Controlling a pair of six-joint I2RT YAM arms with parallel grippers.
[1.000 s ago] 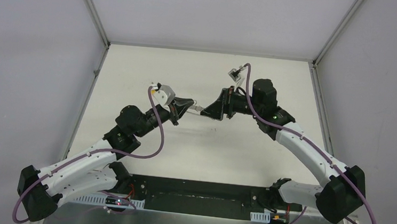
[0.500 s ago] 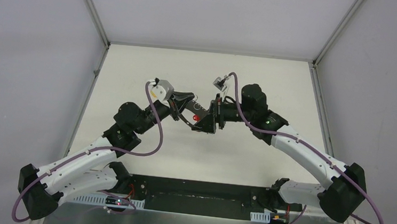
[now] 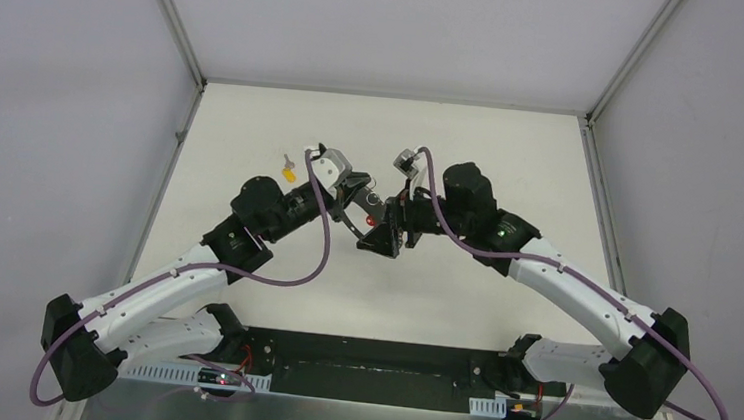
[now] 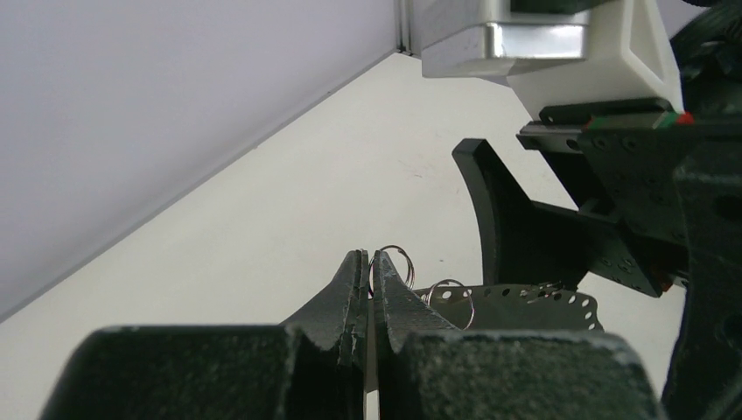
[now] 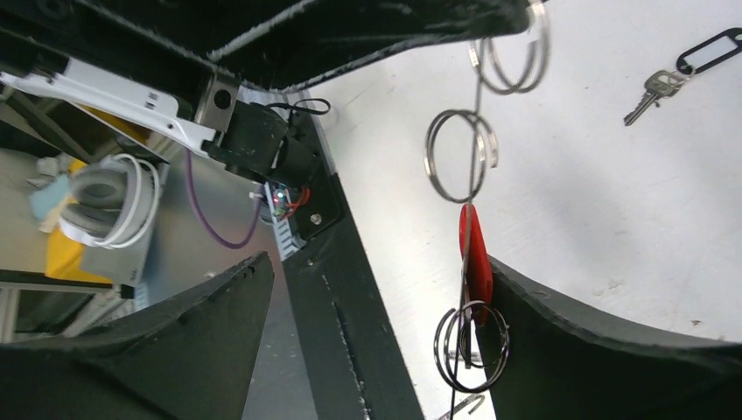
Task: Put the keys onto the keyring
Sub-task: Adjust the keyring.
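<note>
The left tool point(image 4: 369, 273) is pinched tight on the keyring point(image 5: 478, 98), a flat dark-grey plate with holes along its edge, and holds it in the air above the middle of the white bench point(image 3: 513, 151). From that grip the plate reaches out sideways toward the right tool. Small steel split rings point(image 5: 429, 157) and a red oblong plastic tag point(image 5: 477, 262) are strung along it.

The right tool point(image 5: 376, 280) stands wide, its jaws on either side of the plate at about the height of the red tag, and grips nothing.

Two keys lie loose on the bench. A small silver key with a black oblong tag point(image 5: 669, 79) lies beyond the plate in the right wrist view, and a key with a yellow tag point(image 3: 290, 171) lies just left of the left tool.

The plate looks light and fairly stiff, so it will likely keep its shape. A hold close to its free end should steady it best. The keys are small, light and flat, and the plastic tag looks like the easier part to pinch.
</note>
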